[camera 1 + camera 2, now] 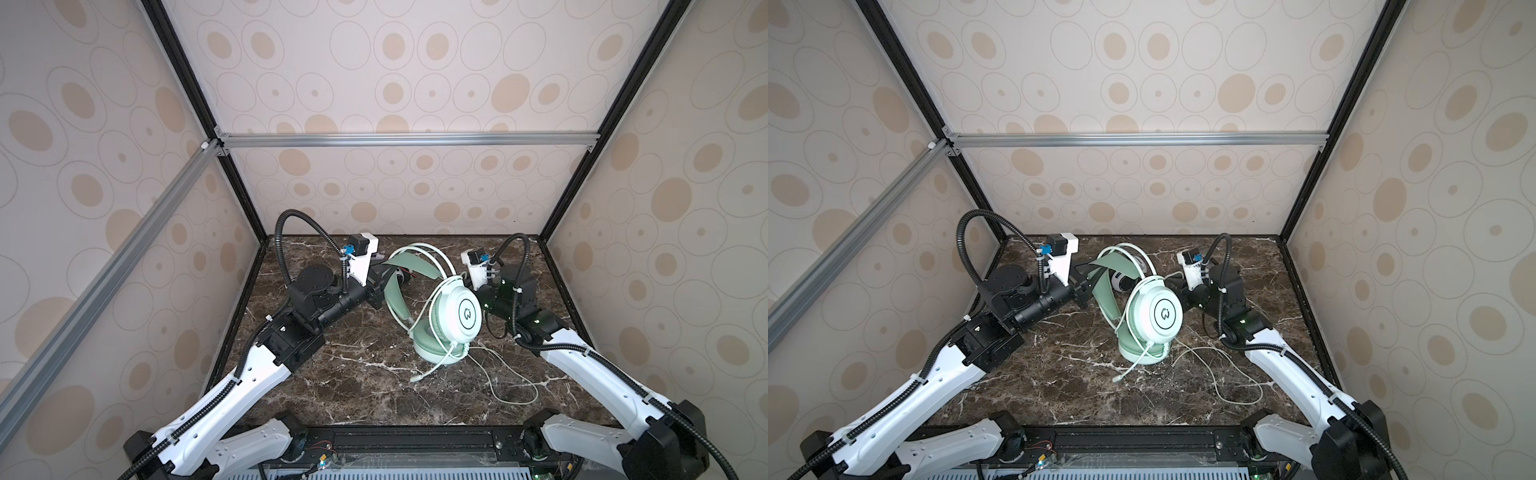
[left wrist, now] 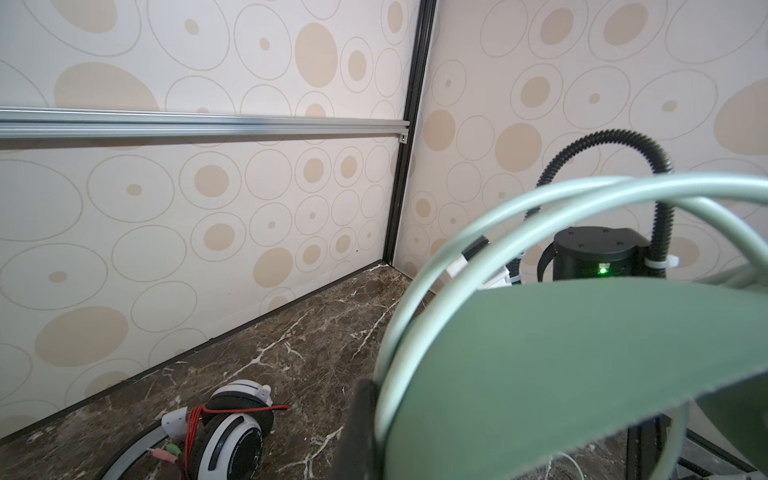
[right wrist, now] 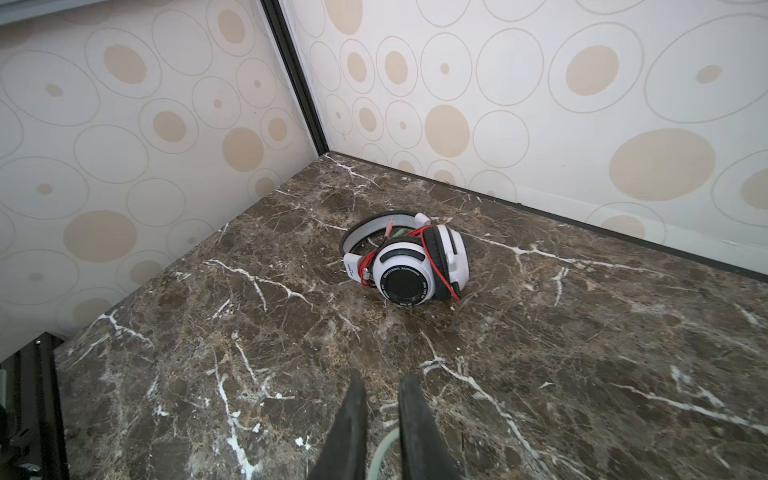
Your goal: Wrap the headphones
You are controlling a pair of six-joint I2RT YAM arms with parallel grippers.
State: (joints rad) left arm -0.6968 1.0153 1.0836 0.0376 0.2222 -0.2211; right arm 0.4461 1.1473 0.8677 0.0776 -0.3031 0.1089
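Jaws of left gripper clamped on the headband of the mint-green headset, held up off the bench. Right gripper: jaws narrowly parted about its pale cord; pinched or slack, cannot tell. Loose cord trails from that headset toward the right arm, the nearer one for winding. White headset lies beyond it, toward the back wall.

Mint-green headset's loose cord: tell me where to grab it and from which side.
Take the cord at the outer bend of its slack loop, on the table to the right of the ear cup in both top views. Come straight down from above, jaws across the strand. It is thin and lies flat, so a sideways approach would likely just push it.
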